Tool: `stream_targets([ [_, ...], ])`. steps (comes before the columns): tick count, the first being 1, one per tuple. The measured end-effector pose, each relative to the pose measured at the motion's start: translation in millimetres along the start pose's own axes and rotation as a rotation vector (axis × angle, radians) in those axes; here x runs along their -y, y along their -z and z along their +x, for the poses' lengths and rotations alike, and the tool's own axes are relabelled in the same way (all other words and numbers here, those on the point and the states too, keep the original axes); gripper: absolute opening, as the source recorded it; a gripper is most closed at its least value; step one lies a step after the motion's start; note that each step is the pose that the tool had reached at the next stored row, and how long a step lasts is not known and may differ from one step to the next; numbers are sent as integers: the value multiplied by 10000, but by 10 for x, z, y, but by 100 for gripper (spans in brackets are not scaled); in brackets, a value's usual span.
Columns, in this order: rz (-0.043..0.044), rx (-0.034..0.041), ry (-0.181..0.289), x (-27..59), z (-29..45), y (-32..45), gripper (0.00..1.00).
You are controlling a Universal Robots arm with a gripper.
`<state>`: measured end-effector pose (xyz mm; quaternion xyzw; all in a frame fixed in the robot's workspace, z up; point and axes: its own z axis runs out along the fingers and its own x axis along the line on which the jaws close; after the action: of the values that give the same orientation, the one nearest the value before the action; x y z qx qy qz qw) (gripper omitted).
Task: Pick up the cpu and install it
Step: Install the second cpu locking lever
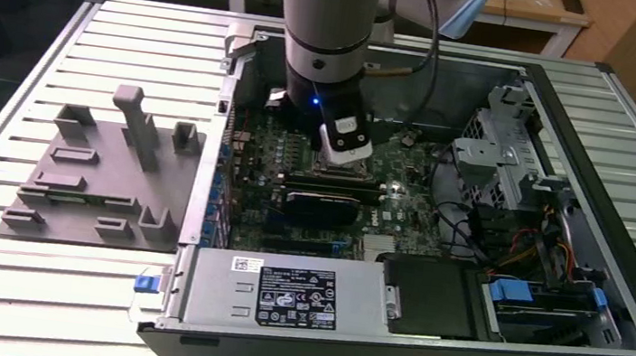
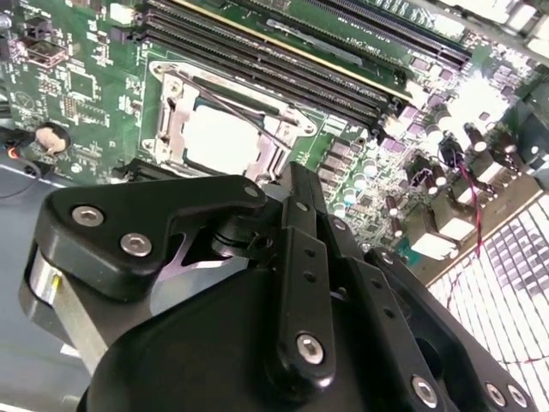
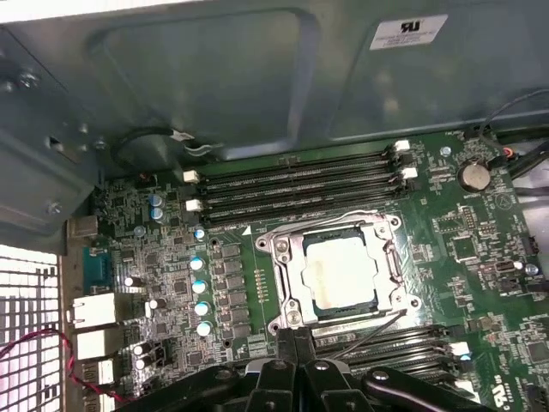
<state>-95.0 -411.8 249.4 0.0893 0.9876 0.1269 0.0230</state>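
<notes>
Cpu (image 3: 340, 272): silvery-grey square with a paler rim, lying flat inside the socket frame (image 3: 286, 273) on the motherboard (image 3: 480, 257); it also shows in the second wrist view (image 2: 221, 137), pale and bright, within the same frame.
Socket frame: metal surround with screws at its corners; a thin metal lever (image 3: 364, 330) runs along one side of it in the first wrist view, and another thin wire crosses above the chip in the second wrist view.
Gripper (image 3: 298, 339): black fingers pressed together with no gap between them and nothing held; the tips sit just beside the edge of the socket frame, apart from the cpu.
Gripper, second wrist view (image 2: 296, 184): black linkage with screw heads fills the foreground, its tip pointing toward the socket.
Arm (image 1: 327, 24): grey, coming straight down into the open computer case (image 1: 616, 269) in the exterior view, with a white block (image 1: 344, 140) near its lower end over the board.
Memory slots (image 3: 300, 184): long dark rows next to the socket, on both sides of it.
Fixture (image 1: 100, 174): grey plastic with upright blocks, on the slatted table (image 1: 2, 285) at the exterior view's left, outside the case.
Power supply (image 1: 279, 293): grey box along the near wall of the case.
</notes>
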Motion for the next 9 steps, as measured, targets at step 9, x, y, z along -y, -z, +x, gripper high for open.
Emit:
stream_targets([
  [9, 83, 15, 0, -9, -15, 24, 11],
])
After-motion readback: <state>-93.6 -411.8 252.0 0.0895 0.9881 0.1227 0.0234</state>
